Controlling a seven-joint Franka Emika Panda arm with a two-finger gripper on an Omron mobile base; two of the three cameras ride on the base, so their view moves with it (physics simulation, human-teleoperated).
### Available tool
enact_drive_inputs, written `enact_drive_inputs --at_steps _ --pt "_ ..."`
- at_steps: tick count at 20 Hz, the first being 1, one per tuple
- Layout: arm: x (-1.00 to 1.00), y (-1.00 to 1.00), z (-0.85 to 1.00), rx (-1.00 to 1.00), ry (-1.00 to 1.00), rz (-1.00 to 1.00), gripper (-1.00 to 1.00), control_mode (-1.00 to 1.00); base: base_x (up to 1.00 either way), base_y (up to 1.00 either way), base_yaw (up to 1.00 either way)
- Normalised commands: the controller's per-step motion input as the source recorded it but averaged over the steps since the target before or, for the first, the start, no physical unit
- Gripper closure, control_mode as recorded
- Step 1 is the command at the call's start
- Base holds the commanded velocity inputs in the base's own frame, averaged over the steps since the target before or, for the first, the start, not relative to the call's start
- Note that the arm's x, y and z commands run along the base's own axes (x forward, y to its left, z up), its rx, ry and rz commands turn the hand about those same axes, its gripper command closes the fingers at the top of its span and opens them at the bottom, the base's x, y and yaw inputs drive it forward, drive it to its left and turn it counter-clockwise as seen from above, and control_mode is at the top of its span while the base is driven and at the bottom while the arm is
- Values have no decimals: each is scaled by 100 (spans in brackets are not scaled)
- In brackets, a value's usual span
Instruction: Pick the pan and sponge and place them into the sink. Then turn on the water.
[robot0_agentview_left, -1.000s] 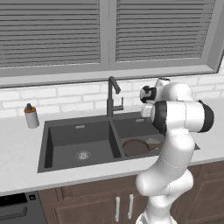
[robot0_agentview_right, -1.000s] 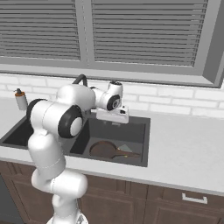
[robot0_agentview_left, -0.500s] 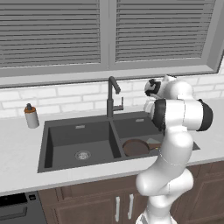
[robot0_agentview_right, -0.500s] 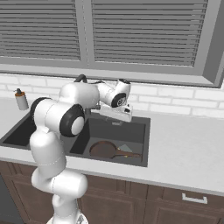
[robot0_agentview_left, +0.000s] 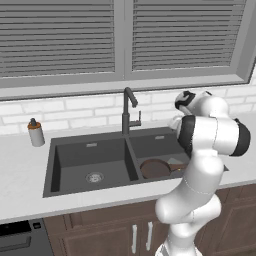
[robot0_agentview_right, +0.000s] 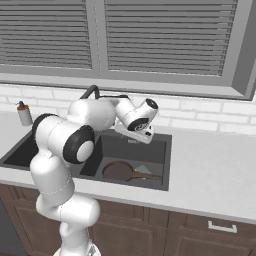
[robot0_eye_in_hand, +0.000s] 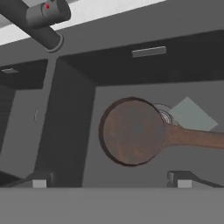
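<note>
1. The tabletop (robot0_agentview_left: 20, 175) is pale grey and runs below a white brick wall; the sink is cut into it.
2. The sink (robot0_agentview_left: 70, 155) is a dark grey rectangle with two basins side by side, split by a narrow wall. A round metal drain (robot0_agentview_left: 94, 176) shows in the basin farther from the arm.
3. The faucet (robot0_agentview_left: 127, 111) is a tall dark gooseneck standing at the back rim of the sink, above the dividing wall.
4. The pan (robot0_eye_in_hand: 131, 131) lies flat on the floor of the sink basin nearer the arm. It is round, dark brown and shallow-rimmed, with a long thin handle (robot0_eye_in_hand: 194, 137) of a warmer brown pointing away from the dividing wall. It covers most of that basin's drain.
5. The tool (robot0_agentview_right: 137, 132) hangs above the sink's back rim, over the pan's basin, its fingers (robot0_eye_in_hand: 39, 181) spread apart and holding nothing.
6. The sponge (robot0_eye_in_hand: 192, 114) is a small flat greyish rectangle on the sink floor, just beside the pan's handle.
7. A brown-capped soap bottle (robot0_agentview_left: 35, 133) stands on the tabletop, beyond the sink's far end.
</note>
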Motion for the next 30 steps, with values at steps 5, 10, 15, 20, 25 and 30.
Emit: enact_drive_inputs --at_steps 5,10,15,20,25,30 --pt "0 12 0 12 -10 0 -100 -100 0 0 0" --pt "0 16 0 5 -3 0 -100 -100 0 0 0" --pt "0 2 0 0 0 0 -100 -100 0 0 0" --pt "0 21 -1 1 -1 0 -100 -100 0 0 0" --pt "0 32 0 7 -6 0 -100 -100 0 0 0" --pt "0 31 0 6 -4 -3 -100 -100 0 0 0"
